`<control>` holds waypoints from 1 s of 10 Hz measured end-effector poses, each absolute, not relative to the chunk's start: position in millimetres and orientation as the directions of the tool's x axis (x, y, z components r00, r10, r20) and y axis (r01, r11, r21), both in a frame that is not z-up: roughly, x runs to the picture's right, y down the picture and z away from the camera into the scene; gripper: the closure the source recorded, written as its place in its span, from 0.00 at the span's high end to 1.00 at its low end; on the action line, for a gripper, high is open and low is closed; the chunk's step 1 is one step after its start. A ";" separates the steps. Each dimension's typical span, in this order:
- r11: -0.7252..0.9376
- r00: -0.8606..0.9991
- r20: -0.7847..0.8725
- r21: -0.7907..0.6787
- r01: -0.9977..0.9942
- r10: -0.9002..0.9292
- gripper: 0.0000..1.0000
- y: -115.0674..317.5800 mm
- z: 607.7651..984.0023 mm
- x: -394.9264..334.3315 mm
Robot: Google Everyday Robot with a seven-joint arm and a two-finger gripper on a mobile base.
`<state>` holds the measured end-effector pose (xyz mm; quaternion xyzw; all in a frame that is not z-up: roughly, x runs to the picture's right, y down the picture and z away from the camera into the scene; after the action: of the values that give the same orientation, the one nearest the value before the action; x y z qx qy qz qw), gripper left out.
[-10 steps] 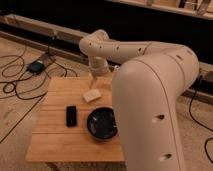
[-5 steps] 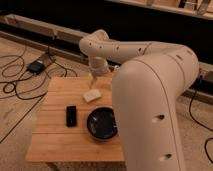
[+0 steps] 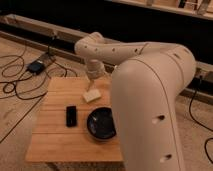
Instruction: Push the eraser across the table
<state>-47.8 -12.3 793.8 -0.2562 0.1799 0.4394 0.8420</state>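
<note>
Near the far edge of the light-wood planked tabletop [image 3: 52, 142], the claw [image 3: 93, 81] hangs over a pale beige block [image 3: 91, 95]; its opening cannot be told. The small flat black rectangular eraser [image 3: 71, 116] lies mid-tabletop, beside a round black bowl [image 3: 101, 123].

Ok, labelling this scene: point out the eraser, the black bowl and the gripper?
eraser [image 3: 71, 116], camera view, centre of its top face.
black bowl [image 3: 101, 124], camera view, bare inner floor.
gripper [image 3: 93, 84], camera view, its lower tip, over the table [image 3: 50, 142] near the pale block [image 3: 91, 95].
</note>
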 end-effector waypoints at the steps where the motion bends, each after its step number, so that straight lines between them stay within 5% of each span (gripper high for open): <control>1: 0.514 0.591 -0.510 -0.300 -0.803 0.625 0.80 -5.3 790.0 -60.2; 10: 0.676 0.847 -0.332 -0.510 -0.531 0.415 0.80 91.5 775.3 -127.8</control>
<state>-127.8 91.5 775.3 -0.3072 0.0944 0.2599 0.9106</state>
